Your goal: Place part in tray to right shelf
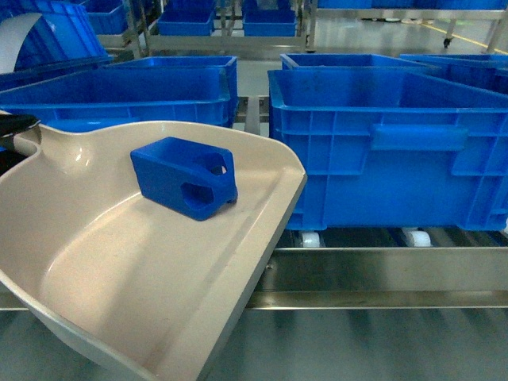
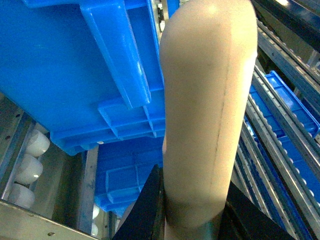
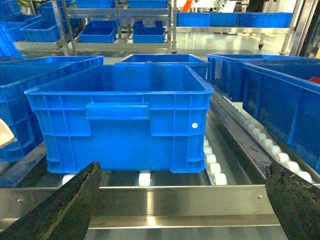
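Here the part (image 1: 184, 176) lies inside the tray (image 1: 95, 262), towards its raised back rim, tilted with its holed end facing front-right. The tray hangs in front of the right shelf (image 1: 381, 274), its right edge just above the steel front rail. In the left wrist view the left gripper (image 2: 192, 212) is clamped on the tray's stub handle (image 2: 205, 115), dark fingers (image 2: 145, 210) pressing either side. The right gripper (image 3: 185, 200) has its jaws spread wide apart, holding nothing, facing a blue crate (image 3: 120, 115) that sits on the shelf's white rollers (image 3: 212, 160). Another crate (image 1: 119, 91) stands behind the tray, left of the shelf's centre divider
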Available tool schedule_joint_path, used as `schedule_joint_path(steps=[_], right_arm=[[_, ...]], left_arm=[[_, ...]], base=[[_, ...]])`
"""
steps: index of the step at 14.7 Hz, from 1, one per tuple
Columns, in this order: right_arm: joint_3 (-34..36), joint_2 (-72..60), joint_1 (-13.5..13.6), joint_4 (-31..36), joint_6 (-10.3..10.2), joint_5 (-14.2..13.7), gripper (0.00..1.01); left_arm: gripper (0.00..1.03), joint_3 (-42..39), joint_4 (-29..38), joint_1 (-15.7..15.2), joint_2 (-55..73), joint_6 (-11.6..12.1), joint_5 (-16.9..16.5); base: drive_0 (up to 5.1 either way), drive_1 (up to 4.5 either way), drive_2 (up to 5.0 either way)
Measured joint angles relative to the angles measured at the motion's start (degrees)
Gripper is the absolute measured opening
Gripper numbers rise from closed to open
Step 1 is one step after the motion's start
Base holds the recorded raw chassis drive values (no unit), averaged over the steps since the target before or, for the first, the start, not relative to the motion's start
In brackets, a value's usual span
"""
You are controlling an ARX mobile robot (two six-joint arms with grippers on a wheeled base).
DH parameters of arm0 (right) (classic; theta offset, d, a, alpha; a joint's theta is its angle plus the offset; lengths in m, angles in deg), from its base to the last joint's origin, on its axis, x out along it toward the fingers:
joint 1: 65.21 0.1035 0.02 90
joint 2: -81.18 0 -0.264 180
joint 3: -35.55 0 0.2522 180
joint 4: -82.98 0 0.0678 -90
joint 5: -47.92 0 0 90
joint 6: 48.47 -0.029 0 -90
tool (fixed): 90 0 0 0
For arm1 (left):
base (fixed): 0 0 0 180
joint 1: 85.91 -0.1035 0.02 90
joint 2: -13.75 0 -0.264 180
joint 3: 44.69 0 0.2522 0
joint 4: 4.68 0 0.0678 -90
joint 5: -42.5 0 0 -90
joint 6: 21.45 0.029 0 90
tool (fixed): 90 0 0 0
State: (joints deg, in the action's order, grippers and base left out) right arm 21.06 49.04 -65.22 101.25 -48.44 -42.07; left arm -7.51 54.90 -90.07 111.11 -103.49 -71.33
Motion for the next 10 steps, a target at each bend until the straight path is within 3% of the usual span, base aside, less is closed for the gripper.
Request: schedule_joint_path(steps=[10], right_arm=[[0.00, 0.00, 0.00, 0.00, 0.00, 0.00, 0.98]], left_arm=[[0.18, 0.00, 0.00, 0.00, 0.00, 0.02, 0.00]], base=[[0.0, 0.00, 0.0]])
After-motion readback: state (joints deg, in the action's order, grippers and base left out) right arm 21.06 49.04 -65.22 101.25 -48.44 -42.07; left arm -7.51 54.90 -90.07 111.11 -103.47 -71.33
